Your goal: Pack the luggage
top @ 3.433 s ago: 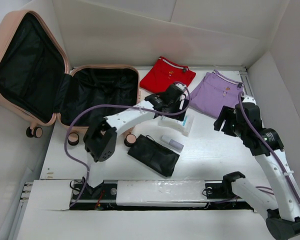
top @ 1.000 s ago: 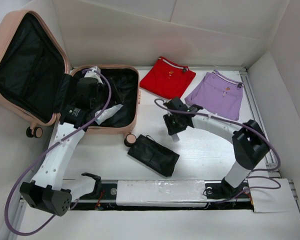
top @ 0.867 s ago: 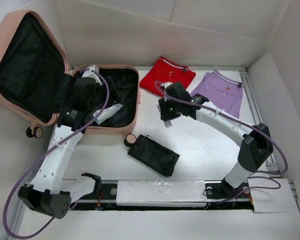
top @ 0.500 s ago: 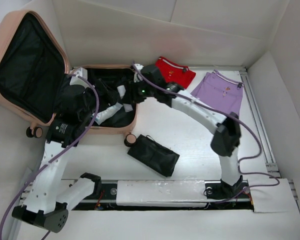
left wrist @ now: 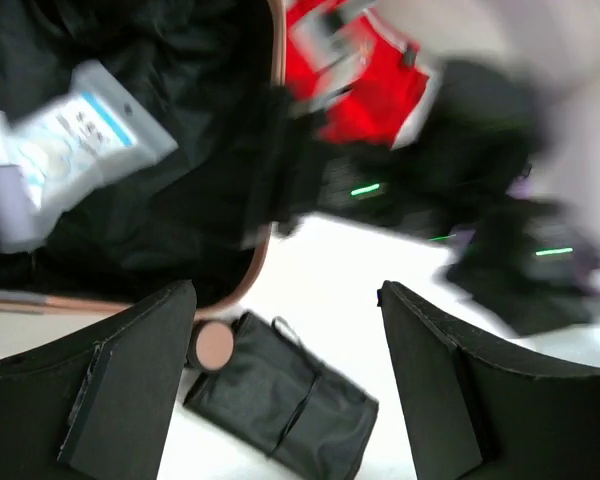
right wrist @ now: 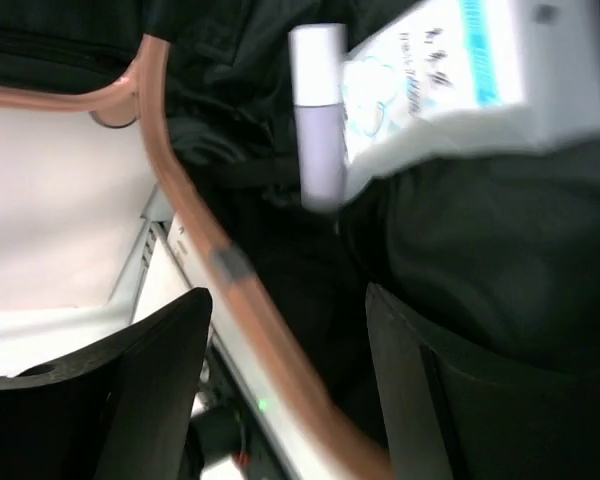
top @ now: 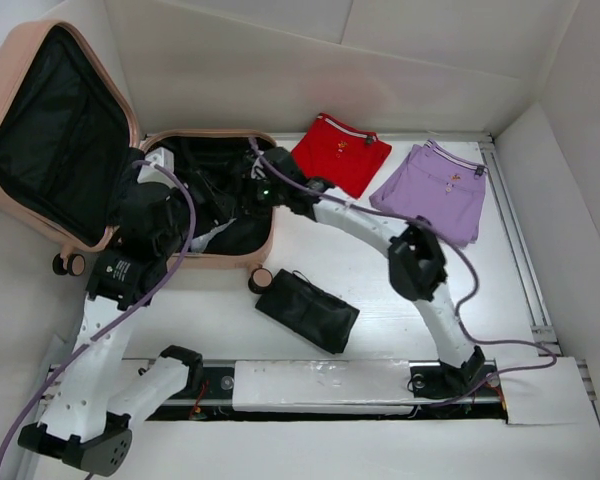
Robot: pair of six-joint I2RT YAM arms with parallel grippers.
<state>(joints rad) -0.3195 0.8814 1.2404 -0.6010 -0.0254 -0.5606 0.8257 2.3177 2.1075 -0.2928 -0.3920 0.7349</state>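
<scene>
We see left gripper (left wrist: 285, 300) and right gripper (right wrist: 285, 300) jaws wide, empty, at open salmon-pink hard-shell suitcase (top: 210, 133); white-blue soft packet (right wrist: 435, 75), lilac tube (right wrist: 318, 125) inside.

Two dark fingers (right wrist: 140, 400) stand wide apart at the bottom edge, with nothing between them. Beyond them the salmon rim of the luggage (right wrist: 180, 235) curves past its black lining (right wrist: 460, 240). A lilac tube (right wrist: 318, 130) with a white cap lies on the lining, just beside a white packet (right wrist: 440, 80) printed in blue. Bare worktop (right wrist: 50, 210) shows at left.
</scene>
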